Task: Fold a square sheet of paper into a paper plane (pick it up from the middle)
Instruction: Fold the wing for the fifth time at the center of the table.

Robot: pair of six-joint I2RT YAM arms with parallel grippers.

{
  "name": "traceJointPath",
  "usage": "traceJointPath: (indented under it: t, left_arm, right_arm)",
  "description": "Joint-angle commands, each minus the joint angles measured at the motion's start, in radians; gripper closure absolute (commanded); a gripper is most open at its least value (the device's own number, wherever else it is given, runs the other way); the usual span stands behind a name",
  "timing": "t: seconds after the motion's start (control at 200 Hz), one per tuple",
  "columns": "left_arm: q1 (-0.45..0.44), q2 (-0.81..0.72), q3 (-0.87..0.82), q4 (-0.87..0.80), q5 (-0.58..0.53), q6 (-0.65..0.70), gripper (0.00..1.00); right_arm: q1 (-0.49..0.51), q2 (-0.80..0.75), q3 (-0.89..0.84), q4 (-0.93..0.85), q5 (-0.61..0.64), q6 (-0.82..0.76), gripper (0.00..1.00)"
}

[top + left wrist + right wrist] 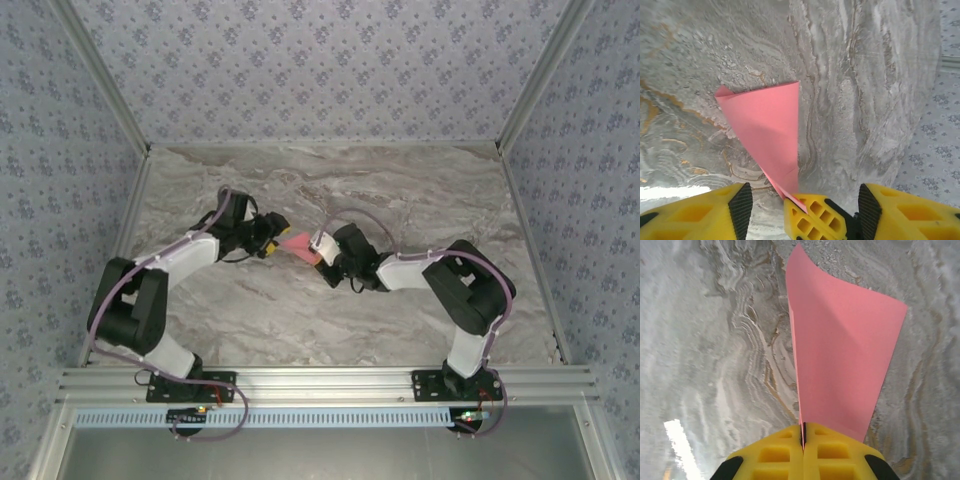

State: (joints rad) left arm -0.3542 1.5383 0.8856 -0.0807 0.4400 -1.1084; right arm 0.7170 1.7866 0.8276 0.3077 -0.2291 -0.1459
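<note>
From above, the paper plane [297, 244] is showing over mid-table between your left gripper [272, 240] and right gripper [318, 250]. At the left wrist, your jaws are standing apart near its narrow end. At the right wrist, your jaws are clamping that end. It is probably going to handle light and floppy, so be gripping along the fold.
</note>
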Motion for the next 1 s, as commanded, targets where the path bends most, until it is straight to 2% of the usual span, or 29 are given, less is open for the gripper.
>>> traceJointPath:
  t: [0.0,0.255,0.44,0.655,0.994]
  left_arm:
    - [0.001,-0.068,-0.047,-0.019,-0.029,0.026,0.37]
    - [-0.032,-0.109,-0.190,0.178,0.010,0.004,0.39]
    - [-0.089,-0.073,-0.226,0.292,0.025,-0.001,0.49]
    - [-0.122,-0.026,-0.244,0.369,0.028,-0.011,0.58]
    - [-0.149,0.045,-0.241,0.434,0.043,-0.013,0.63]
  right_arm:
    - [-0.032,-0.005,0.042,-0.087,-0.184,0.169,1.00]
    - [-0.086,0.047,0.079,-0.075,-0.370,0.377,1.00]
    - [-0.095,0.084,0.085,-0.041,-0.439,0.470,1.00]
    - [-0.095,0.126,0.100,-0.030,-0.471,0.526,1.00]
    - [-0.099,0.161,0.116,-0.056,-0.490,0.541,1.00]
